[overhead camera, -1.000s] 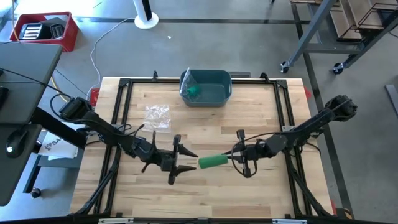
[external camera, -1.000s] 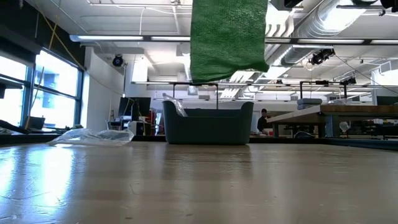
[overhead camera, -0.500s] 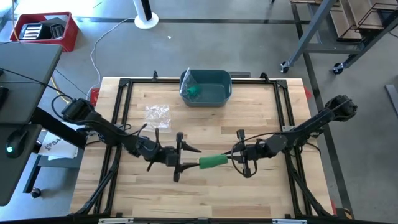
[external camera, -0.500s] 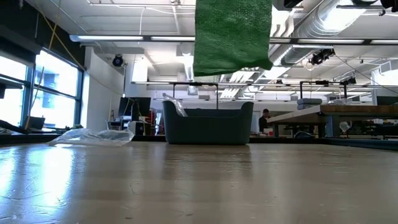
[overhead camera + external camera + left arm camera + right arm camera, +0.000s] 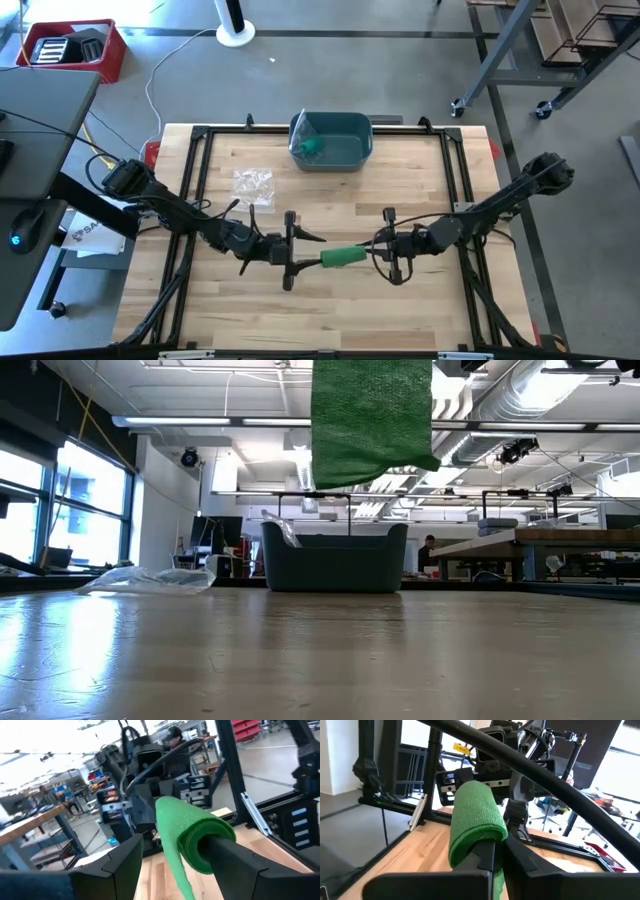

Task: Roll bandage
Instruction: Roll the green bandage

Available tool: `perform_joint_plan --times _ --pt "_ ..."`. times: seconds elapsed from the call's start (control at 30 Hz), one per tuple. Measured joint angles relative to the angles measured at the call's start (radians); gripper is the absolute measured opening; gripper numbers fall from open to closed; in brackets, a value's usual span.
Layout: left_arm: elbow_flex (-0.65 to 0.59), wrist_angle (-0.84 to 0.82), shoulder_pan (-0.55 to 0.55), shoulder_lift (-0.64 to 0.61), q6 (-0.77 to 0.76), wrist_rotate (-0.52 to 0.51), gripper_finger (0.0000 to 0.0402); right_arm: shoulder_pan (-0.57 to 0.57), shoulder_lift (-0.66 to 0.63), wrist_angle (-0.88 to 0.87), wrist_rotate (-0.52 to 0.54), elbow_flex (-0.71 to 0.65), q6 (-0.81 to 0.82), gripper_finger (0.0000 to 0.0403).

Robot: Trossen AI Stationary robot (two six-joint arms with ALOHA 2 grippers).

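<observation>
Since a second ago, the left gripper (image 5: 296, 250) has been carried toward the right arm, from a spot clear of the green bandage roll (image 5: 342, 259) up to its near end; one finger (image 5: 240, 862) is now seen entering the roll's open core in the left wrist view, the other (image 5: 112, 865) standing wide of it. The gripper has also been turned. In the low view the roll (image 5: 372, 420) has been shifted slightly sideways

The high view looks straight down on the whole bench (image 5: 330, 310). The low view skims level across it. Both wrist views sit close, facing the green bandage roll (image 5: 342, 259).
</observation>
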Motion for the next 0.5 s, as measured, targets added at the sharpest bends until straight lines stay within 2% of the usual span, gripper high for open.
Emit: perform_joint_plan --times 0.27,0.5 --pt "0.000 -0.012 0.032 0.000 -0.114 -0.019 0.0214 0.036 0.000 -0.071 0.038 0.061 -0.117 0.0007" --pt "0.000 -0.024 0.039 0.000 -0.145 0.073 0.0212 0.035 0.000 -0.222 0.043 0.133 -0.135 0.0007"
